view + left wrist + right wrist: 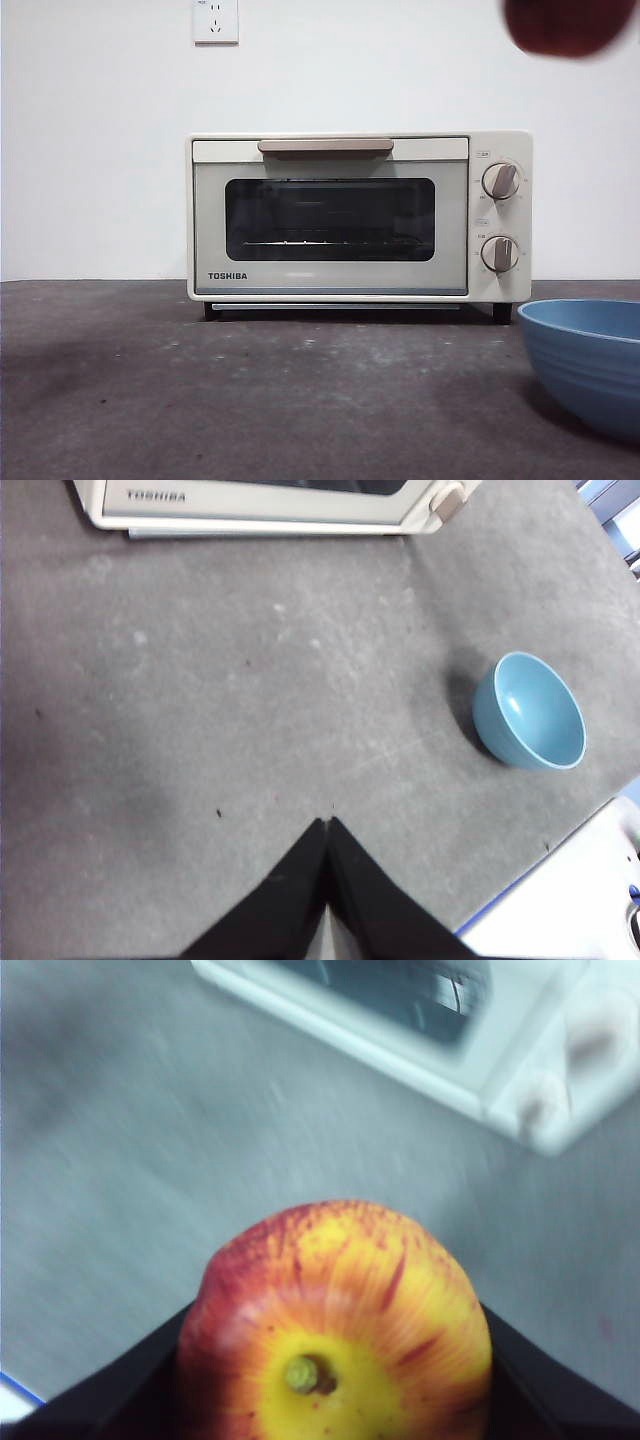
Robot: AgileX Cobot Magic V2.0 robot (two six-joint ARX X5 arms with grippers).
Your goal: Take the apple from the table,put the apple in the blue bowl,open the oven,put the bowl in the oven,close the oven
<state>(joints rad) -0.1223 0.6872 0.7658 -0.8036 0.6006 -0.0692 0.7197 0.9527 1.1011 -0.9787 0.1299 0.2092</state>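
we hold the apple (340, 1330) clamped between the jaws of the right gripper (335, 1380), stem end facing the wrist camera. in the front view the apple (568, 25) shows only as a dark red blur at the top right corner, high above the table (250, 400) and clear of everything on it.

the blue bowl (590, 360) stands on the table at the right edge of the front view, in front of the oven's knob side and apart from it. we judge that the bowl lies roughly below the held apple, so the coming move turns on a descent; how well the two line up in depth we cannot tell.

the left gripper (328, 825) hangs over bare table with its jaws together, holding nothing. the bowl (530, 710) lies well to its side, so the right arm is the nearer one.

the oven (360, 215) has its door closed. the step in hand is carrying the apple to the bowl.
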